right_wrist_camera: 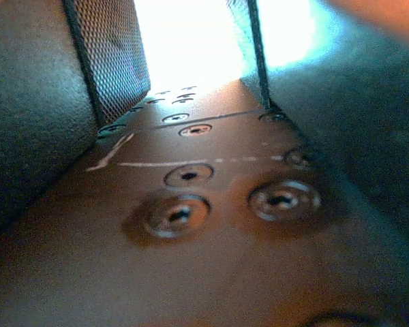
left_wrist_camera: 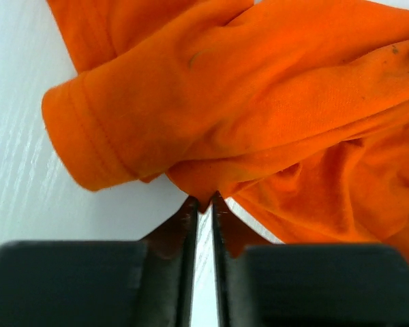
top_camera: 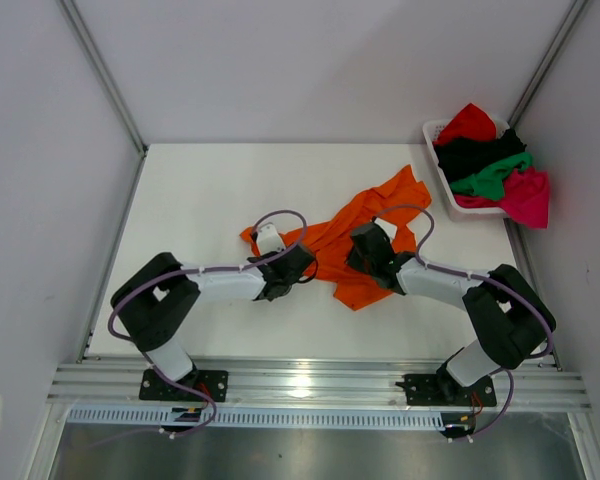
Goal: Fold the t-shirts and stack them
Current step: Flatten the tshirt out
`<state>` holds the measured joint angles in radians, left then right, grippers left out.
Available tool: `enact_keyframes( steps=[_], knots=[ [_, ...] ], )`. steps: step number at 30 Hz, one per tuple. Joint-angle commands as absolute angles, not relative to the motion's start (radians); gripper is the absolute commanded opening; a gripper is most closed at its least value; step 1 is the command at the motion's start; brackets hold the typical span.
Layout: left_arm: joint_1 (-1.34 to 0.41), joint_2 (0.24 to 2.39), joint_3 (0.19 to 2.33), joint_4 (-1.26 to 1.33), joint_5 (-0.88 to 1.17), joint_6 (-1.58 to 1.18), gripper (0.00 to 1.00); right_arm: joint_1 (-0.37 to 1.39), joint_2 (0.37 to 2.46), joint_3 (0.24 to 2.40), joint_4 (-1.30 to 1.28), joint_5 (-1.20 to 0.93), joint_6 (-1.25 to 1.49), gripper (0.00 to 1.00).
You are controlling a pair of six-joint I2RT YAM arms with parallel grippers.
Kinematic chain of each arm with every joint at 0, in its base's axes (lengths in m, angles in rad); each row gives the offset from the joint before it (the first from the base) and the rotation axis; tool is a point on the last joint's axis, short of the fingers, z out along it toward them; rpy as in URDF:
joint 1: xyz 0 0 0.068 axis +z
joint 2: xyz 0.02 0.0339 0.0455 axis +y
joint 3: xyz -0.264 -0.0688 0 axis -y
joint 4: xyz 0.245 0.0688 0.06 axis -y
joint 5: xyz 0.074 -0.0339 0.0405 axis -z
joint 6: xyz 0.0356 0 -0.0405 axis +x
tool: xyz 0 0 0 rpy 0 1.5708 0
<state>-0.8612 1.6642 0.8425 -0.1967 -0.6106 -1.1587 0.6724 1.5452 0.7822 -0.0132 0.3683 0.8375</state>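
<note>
The bright orange t-shirt (top_camera: 380, 205) lies crumpled mid-table, one sleeve hem showing in the left wrist view (left_wrist_camera: 88, 150). My left gripper (top_camera: 302, 265) is at the shirt's left edge, its jaws (left_wrist_camera: 203, 204) nearly together and pinching a small point of orange cloth. My right gripper (top_camera: 363, 255) is pressed down on the shirt's lower middle. In the right wrist view (right_wrist_camera: 198, 41) its fingers stand apart with bright light between them and nothing visible in the gap. Red (top_camera: 468, 122), black (top_camera: 475, 155), green (top_camera: 495, 175) and magenta-pink (top_camera: 525, 197) shirts are piled at the back right.
The white slatted basket (top_camera: 432, 130) holding the other shirts stands at the table's back right corner, the magenta shirt hanging over its right side. Metal frame posts rise at the back corners. The arm bases sit on a rail at the near edge.
</note>
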Motion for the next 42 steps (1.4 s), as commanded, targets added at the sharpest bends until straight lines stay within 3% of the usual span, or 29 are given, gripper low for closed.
enact_keyframes(
  steps=[1,4,26,37,42],
  knots=[
    [-0.868,1.689,0.888,-0.153,-0.666,-1.114,0.12,0.681,1.551,0.776,0.008,0.394,0.847,0.37],
    [-0.868,1.706,0.896,-0.153,-0.672,-1.104,0.01,0.683,1.552,0.775,0.011,0.394,0.848,0.37],
    [-0.821,1.414,0.965,-0.209,-0.883,-0.829,0.01,0.686,1.537,0.802,0.044,0.489,0.722,0.37],
    [-0.552,1.434,1.037,-0.038,-0.829,-0.595,0.01,0.686,1.508,0.778,0.041,0.506,0.700,0.37],
    [-0.482,1.554,1.195,0.145,-0.739,-0.262,0.01,0.686,1.499,0.766,0.029,0.500,0.695,0.37]
  ],
)
